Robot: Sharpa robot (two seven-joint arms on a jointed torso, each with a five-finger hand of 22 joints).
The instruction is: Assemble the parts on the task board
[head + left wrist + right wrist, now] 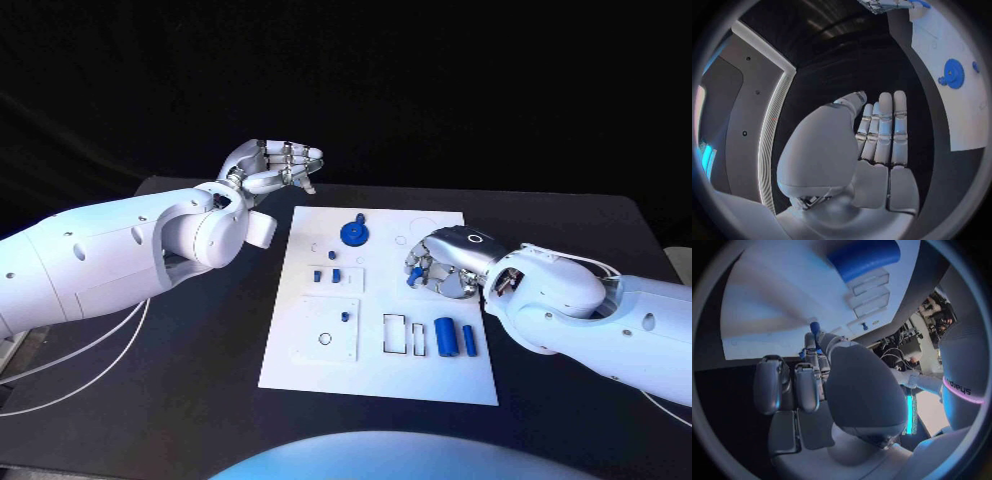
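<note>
Nearest, two blue cylinder parts (457,338) lying side by side on white rectangular task board (378,372), beside empty outlined slots. Right silver hand (444,263) over board's right middle, fingers curled, small blue peg (815,330) pinched at fingertips. Small blue pieces (329,274) at board's centre-left. Farther, blue round gear-like part (355,234) on board near far edge. Left silver hand (274,166) beyond board's far left corner above black table (577,225), fingers curled together, holding nothing.
</note>
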